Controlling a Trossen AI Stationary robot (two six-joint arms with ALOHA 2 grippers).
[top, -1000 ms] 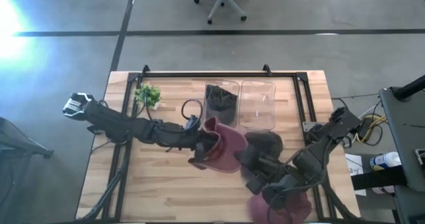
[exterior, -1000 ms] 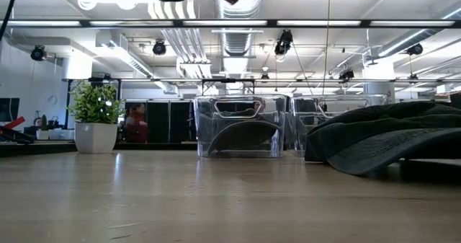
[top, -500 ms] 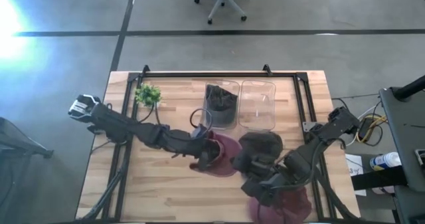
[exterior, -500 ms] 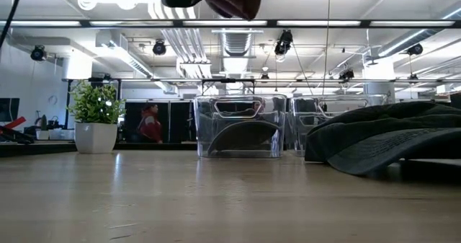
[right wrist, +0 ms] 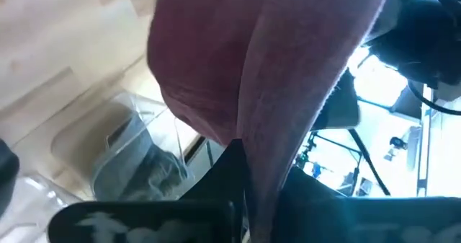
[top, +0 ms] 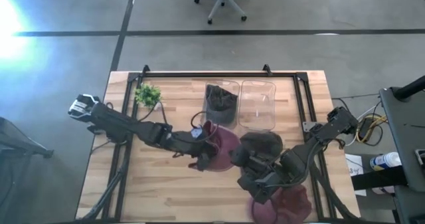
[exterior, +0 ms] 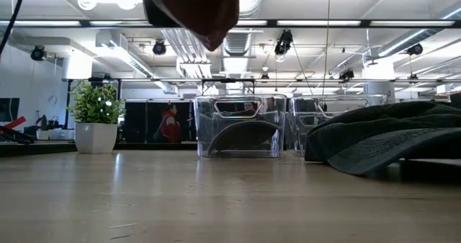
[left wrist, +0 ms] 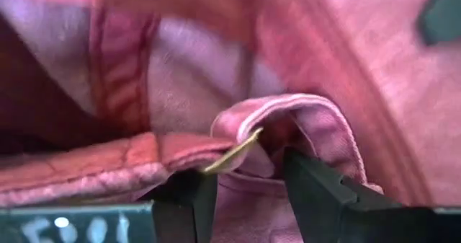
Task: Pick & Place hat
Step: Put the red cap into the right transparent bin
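Maroon hat [top: 219, 146] at part-open left end effector [top: 199, 154], now carried lower; drop probably soon. Right end effector [top: 255, 184] pinched shut on same maroon hat [right wrist: 245, 77].

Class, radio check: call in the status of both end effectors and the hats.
Left end effector part open at maroon hat, held above the table. Right end effector shut on same maroon hat. Dark grey hat lying beside the clear bins.

Two bins [top: 239, 104] sit side by side at the bench's [top: 133, 191] back, a plant [top: 147, 94] to their left.
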